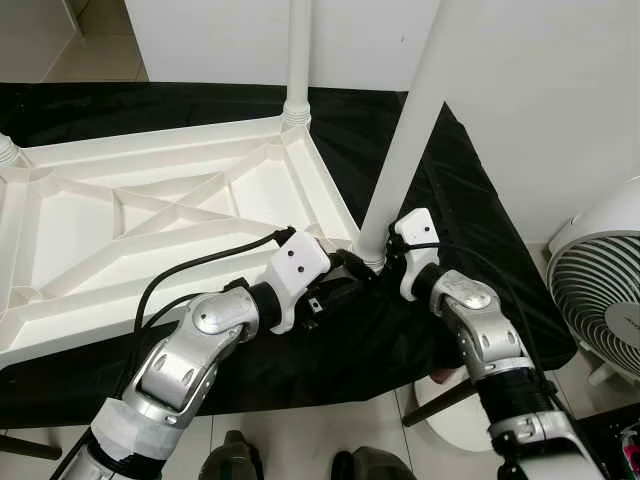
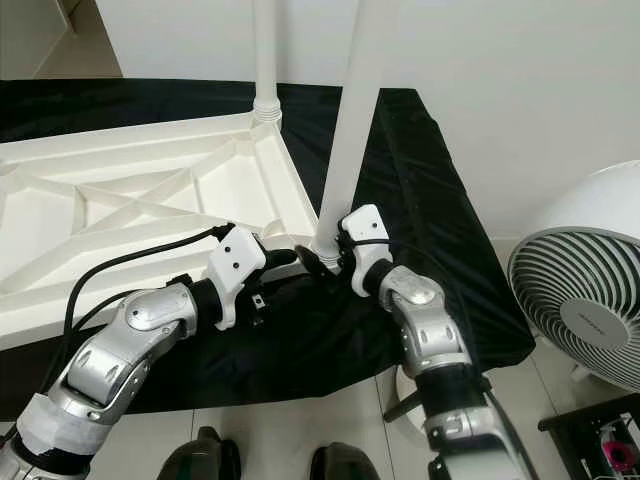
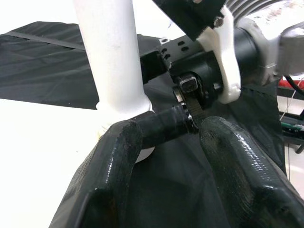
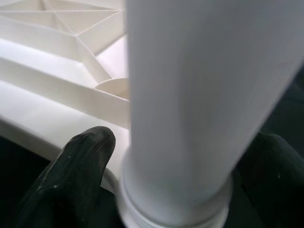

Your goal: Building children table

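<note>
Because the white plastic tabletop (image 1: 150, 215) is lying upside down on a black cloth (image 1: 470, 230), ribbed underside up across the left half of the frame, its corner sockets are facing up to take the legs. Nearest the camera, at lower centre, both silver arms are converging on the tabletop's near right corner. The right gripper (image 4: 175, 156) is straddling the base of a white leg (image 1: 410, 130), one black finger on each side just above the threaded collar, apparently closing around it to turn it into the socket (I judge it not yet fully seated, since it is leaning to the upper right). The left gripper (image 3: 164, 137) is sitting just beside that base with its fingers spread; the right gripper's finger is lying between them, and whether it is bracing anything I cannot tell. Farther back, at upper centre, a second leg (image 1: 297, 60) is standing upright in the far corner. A white fan (image 1: 600, 290) is standing at the right edge.
</note>
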Robot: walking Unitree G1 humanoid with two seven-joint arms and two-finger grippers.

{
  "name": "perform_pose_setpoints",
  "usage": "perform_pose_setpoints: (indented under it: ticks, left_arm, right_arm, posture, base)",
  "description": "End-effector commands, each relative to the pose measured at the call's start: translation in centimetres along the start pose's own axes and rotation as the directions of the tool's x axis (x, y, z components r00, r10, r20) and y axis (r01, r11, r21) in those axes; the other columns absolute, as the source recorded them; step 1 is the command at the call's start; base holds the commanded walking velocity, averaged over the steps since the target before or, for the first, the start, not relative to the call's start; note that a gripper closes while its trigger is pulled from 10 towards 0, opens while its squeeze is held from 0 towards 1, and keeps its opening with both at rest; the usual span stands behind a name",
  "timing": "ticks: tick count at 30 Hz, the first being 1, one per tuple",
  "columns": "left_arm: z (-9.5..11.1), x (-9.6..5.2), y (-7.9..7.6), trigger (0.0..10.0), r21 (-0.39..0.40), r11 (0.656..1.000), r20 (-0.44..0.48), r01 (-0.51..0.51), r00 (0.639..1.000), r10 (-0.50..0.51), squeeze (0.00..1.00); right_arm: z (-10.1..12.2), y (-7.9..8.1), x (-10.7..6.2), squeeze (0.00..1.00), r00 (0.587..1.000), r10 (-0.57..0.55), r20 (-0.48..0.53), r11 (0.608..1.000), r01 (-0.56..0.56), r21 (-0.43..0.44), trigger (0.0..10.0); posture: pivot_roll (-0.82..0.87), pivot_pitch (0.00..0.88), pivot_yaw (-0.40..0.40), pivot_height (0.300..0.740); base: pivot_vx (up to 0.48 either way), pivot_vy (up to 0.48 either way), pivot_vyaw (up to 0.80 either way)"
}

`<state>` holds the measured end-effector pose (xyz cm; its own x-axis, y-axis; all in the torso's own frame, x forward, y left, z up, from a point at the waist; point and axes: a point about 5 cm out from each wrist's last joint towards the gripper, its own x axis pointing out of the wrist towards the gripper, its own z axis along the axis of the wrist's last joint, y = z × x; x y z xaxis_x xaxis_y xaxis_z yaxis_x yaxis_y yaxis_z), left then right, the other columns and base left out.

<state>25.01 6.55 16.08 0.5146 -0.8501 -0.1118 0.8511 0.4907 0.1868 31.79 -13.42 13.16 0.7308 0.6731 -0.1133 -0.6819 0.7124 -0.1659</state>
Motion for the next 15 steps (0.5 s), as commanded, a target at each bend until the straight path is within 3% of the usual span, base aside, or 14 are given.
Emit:
perform_pose_setpoints:
  ticks: [1,15]
  left_arm:
    - [-0.3,0.1,-0.3,10.0,-0.002,0.999,-0.013,0.049,0.999,-0.049,0.0]
    - [-0.3,0.0,-0.5,10.0,-0.001,0.998,-0.017,0.058,0.998,-0.058,0.0]
  right_arm:
    - [-0.1,0.1,0.1,0.0,1.0,0.023,0.005,1.0,-0.023,-0.002,10.0]
    - [0.3,-1.1,1.8,0.0,0.989,0.141,0.037,0.99,-0.141,-0.026,9.8]
  posture:
    - [0.0,0.028,-0.035,0.74]
    - [0.01,0.018,-0.03,0.74]
  base:
    - [0.0,0.0,0.0]
    - [0.0,0.0,0.0]
